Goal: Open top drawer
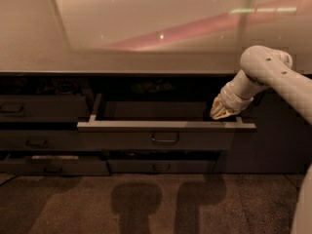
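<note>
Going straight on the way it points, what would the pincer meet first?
Most likely the inner side of the pulled-out dark grey top drawer front, near its right end: the pincer sits just behind that rim. Depth is unclear, so it might reach the drawer's floor instead.
</note>
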Controlling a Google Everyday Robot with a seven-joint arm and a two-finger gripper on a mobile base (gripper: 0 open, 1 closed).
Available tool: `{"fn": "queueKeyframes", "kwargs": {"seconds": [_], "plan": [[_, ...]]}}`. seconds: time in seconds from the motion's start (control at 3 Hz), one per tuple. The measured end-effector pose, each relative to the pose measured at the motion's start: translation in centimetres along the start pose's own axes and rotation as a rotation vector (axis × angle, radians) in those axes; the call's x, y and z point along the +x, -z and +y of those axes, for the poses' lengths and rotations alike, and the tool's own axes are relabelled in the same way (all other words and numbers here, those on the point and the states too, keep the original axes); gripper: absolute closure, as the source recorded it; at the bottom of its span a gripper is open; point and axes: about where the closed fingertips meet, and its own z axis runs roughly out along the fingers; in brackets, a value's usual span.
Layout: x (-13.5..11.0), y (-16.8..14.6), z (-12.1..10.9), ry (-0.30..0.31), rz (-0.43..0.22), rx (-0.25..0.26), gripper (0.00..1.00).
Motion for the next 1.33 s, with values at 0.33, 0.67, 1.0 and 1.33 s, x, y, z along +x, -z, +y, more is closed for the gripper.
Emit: {"fn": "queueKeyframes", "kwargs": {"seconds": [0.33,0.67,1.0,1.33], "plan": [[-1.3,0.5,1.2,0.022,0.028,0.004,0.12],[-1.8,0.7,1.3,0.03,0.026,0.013,0.0],[-2.5,1.4,3.9,0.019,-0.001,0.069,0.0],[-3.6,2.1,9.6,-0.007,-0.002,0.132,0.0]]}}
